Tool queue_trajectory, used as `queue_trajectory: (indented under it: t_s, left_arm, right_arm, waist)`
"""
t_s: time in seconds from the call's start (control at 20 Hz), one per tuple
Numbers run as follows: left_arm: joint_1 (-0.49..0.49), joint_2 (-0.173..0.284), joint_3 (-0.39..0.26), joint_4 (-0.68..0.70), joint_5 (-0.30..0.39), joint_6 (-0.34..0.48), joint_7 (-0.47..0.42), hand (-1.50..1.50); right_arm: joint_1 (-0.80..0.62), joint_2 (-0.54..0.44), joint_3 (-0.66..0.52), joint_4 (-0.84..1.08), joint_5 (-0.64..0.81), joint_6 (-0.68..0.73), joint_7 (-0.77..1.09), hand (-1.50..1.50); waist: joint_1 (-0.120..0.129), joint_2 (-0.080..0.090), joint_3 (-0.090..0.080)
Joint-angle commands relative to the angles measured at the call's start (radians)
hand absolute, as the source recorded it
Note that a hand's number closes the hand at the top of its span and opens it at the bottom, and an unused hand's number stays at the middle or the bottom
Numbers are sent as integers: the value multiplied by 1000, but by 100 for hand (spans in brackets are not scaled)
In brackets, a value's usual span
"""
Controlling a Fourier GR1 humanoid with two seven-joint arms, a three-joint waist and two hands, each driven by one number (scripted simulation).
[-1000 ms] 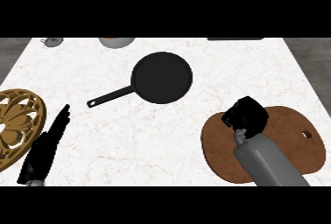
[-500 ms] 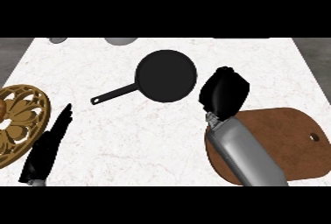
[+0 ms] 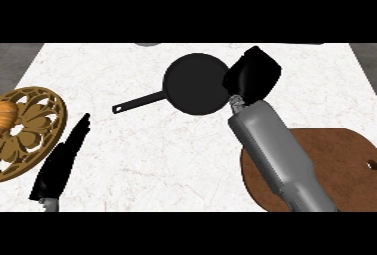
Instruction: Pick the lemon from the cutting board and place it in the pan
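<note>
since the earlier frame our right hand (image 3: 253, 75) had moved from the cutting board (image 3: 342, 164) up to the right rim of the pan (image 3: 194, 83). its fingers were curled; the lemon was hidden, presumably inside them. our left hand (image 3: 63, 159) rested straight-fingered beside the gold trivet (image 3: 28, 130).

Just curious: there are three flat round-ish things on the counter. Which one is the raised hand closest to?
The black pan. The right hand is at its right rim, while the brown cutting board lies nearer the robot and the golden openwork trivet sits far left.
</note>
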Motion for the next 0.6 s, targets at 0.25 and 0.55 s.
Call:
queue_trajectory:
  t_s: [0.25,0.55]
  left_arm:
    - [-40,-13,-20,-23,-16,-1,28,0]
    - [-50,-32,-51,-10,-35,-5,10,0]
  right_arm:
    - [-105,17,-202,330,-131,-261,19,150]
    - [-195,17,-313,581,-207,-211,-145,150]
  waist:
    - [39,16,2]
    - [58,31,2]
